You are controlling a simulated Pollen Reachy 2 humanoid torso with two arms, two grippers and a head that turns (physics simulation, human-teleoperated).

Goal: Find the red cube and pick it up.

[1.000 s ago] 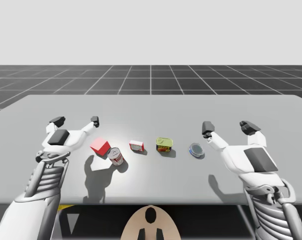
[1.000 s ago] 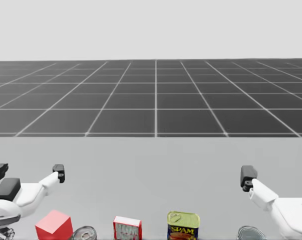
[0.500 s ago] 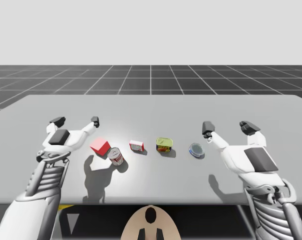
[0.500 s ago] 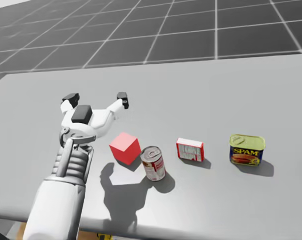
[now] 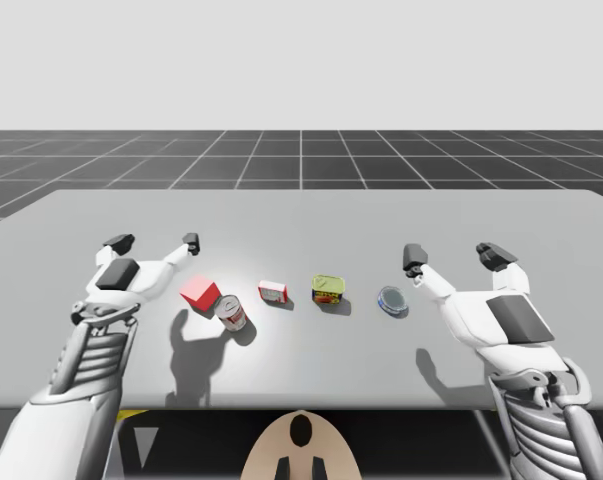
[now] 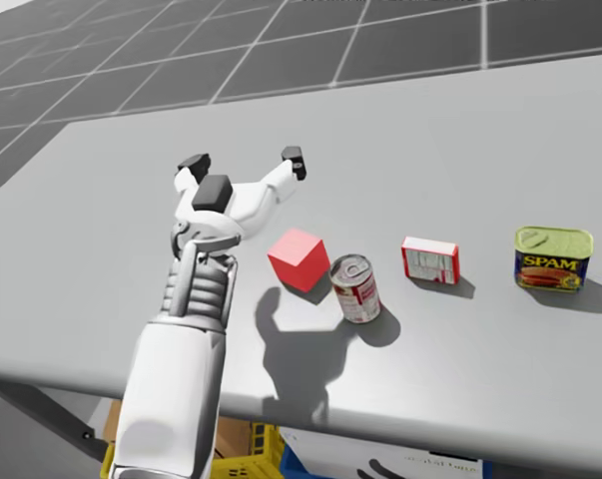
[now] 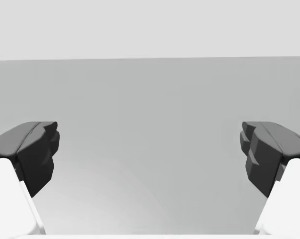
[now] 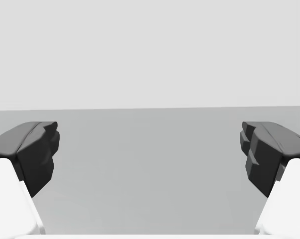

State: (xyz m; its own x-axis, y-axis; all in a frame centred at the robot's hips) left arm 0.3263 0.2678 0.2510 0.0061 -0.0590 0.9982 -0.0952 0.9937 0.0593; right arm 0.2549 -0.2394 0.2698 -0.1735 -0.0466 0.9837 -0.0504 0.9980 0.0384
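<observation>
— Red matte cube (image 5: 199, 293) (image 6: 299, 258): where is it, and which way does it point?

— On the grey table (image 5: 301, 215), flat on one face. The red-and-white round can (image 5: 231, 312) (image 6: 356, 287) stands just beside it on its right, perhaps touching; I cannot tell. The cube's sides are equal, so it has no long axis. From my head it turns a vertical edge towards me, not a face.

— And the claws?

— My left gripper (image 5: 155, 242) (image 6: 244, 160) (image 7: 150, 154) is spread wide and holds nothing, with bare tabletop between its fingers. It is near the cube but apart from it. My right gripper (image 5: 452, 254) (image 8: 150, 154) gapes just as wide, empty, near a flat blue round tin (image 5: 391, 299).
</observation>
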